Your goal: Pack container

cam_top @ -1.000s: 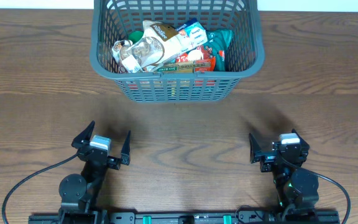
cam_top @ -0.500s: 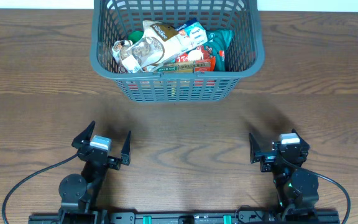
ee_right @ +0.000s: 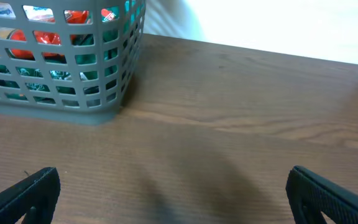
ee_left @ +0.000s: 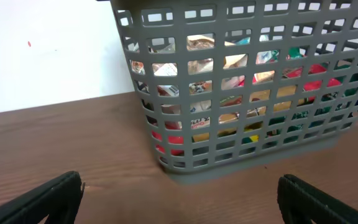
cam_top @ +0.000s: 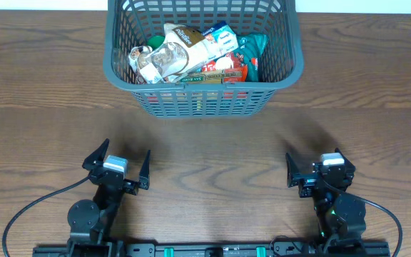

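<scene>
Two wide-spread empty pincers, left pincer [cam_top: 125, 151], right pincer [cam_top: 312, 158], brown wood-grain table [cam_top: 205, 135], white wall [ee_left: 48, 56], packet-filled grey container [cam_top: 203, 103].

No words or numbers clear enough to read. Some print on the snack packets [cam_top: 191, 53] in the container [cam_top: 202, 101], but too small and blurry to make out.
</scene>
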